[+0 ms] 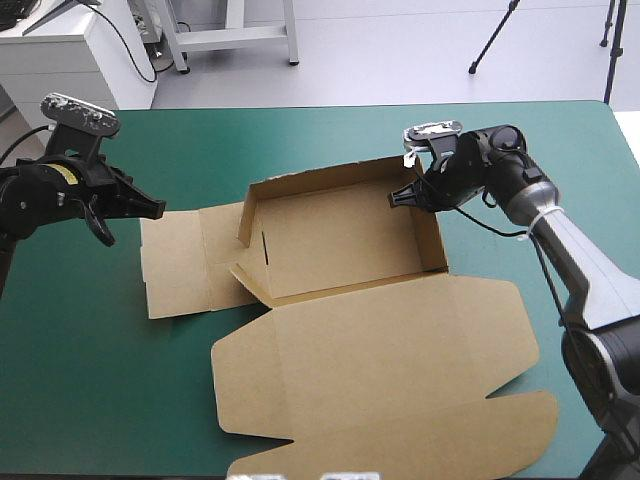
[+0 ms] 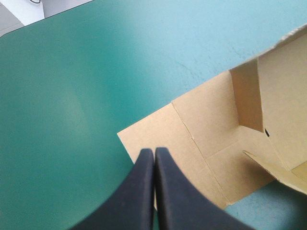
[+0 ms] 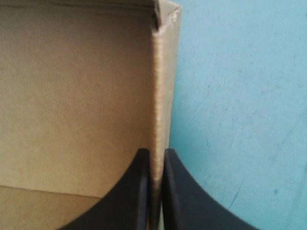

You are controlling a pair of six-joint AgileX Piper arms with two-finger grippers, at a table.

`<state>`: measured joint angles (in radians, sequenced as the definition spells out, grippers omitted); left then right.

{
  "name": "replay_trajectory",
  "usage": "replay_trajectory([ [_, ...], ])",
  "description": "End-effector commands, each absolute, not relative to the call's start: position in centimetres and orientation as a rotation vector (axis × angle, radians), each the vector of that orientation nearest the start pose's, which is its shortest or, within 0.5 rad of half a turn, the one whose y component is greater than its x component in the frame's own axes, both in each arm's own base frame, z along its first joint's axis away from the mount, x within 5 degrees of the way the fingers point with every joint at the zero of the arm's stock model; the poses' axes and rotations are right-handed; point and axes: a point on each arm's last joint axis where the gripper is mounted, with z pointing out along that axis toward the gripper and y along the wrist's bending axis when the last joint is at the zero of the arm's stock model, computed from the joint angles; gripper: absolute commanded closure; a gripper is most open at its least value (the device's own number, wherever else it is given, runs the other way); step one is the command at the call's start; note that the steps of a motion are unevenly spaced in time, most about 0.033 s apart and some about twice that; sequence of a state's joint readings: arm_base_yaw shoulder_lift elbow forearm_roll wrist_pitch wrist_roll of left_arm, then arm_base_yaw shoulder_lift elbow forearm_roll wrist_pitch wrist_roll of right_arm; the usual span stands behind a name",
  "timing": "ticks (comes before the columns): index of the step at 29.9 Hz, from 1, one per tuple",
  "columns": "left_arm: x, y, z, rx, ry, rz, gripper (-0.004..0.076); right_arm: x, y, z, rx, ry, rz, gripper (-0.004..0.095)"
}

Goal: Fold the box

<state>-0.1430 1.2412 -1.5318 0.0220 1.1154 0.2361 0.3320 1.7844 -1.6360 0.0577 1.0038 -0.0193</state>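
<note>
Tightly, right pincer [image 3: 154,153] nips the box [image 1: 340,240] wall, left pincer [image 2: 154,151] closed, empty.

box [image 1: 345,240] | brown board | walls partly raised | lid flat | mid-table

Box [image 1: 340,240] sits mid-bench [image 1: 80,380], betw. the two claws. Right claw [image 1: 398,197] is at box's right wall [image 3: 160,96], near far corner: one finger inside tray, other outside, wall betw. them. Left claw [image 1: 157,210] is over outer far corner of side flap [image 1: 185,265], which lies flat on bench; raised walls ahead of it. Lid [image 1: 400,370] lies flat, robot-side of right claw.
</note>
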Motion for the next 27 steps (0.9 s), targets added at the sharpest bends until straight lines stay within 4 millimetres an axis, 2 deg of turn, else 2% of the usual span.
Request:
replay_trajectory([
  [1,22.7,-3.2,47.2,0.411,2.154,0.059,0.0734,37.6,13.5,32.9,-0.447,2.595,0.199,0.0926],
  [9,22.7,-3.3,47.2,0.408,2.152,0.049,0.0734,38.9,13.9,31.9,-0.459,2.612,0.186,0.0924],
  [13,22.8,-3.3,47.2,0.408,2.152,0.049,0.0734,39.2,13.8,31.9,-0.461,2.584,0.162,0.0876],
  [17,22.8,-3.3,47.2,0.408,2.152,0.049,0.0734,39.2,13.8,32.0,-0.46,2.578,0.163,0.0714],
  [21,22.7,-3.4,47.2,0.408,2.152,0.038,0.0734,39.2,13.8,32.3,-0.464,2.574,0.163,0.0476],
  [25,22.7,-3.4,47.2,0.407,2.152,0.03,0.0734,39.0,13.8,33.6,-0.495,2.573,0.16,0.0207],
  [27,22.7,-3.4,47.2,0.407,2.152,0.03,0.0734,38.8,13.7,34.3,-0.516,2.583,0.155,0.0147],
])
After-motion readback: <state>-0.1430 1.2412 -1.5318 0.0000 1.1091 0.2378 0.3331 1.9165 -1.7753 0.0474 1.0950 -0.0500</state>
